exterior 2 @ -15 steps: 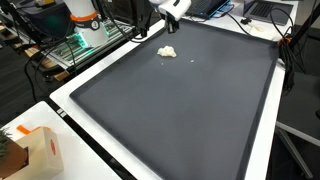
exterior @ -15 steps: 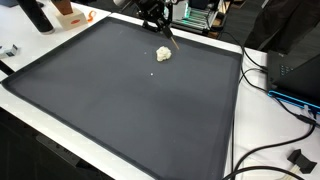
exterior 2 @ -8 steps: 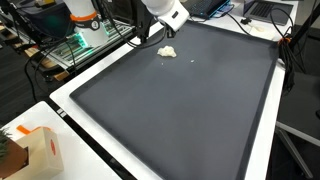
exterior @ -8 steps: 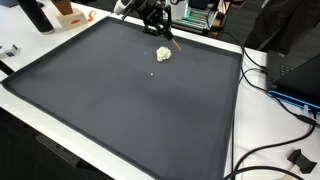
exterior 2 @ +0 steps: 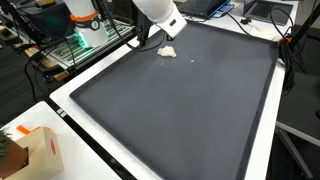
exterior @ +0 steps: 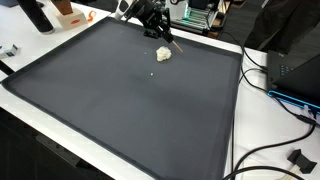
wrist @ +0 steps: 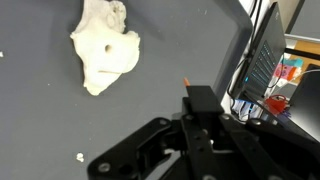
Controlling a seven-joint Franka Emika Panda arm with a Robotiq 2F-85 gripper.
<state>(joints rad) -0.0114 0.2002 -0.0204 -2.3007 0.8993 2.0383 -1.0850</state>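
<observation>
The claw (exterior: 160,36) hangs low over the far part of the dark mat (exterior: 110,110); whether it is clenched or released I cannot tell. A white lump (exterior: 163,54) lies free on the mat just beside it, with two small crumbs (exterior: 152,72) near the lump.

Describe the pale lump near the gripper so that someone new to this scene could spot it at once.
A large dark mat fills most of both exterior views. Near its far edge, beside the gripper, lies an irregular cream-white lump. It is the only sizeable thing on the mat; the two white crumbs nearby are far smaller.
</observation>
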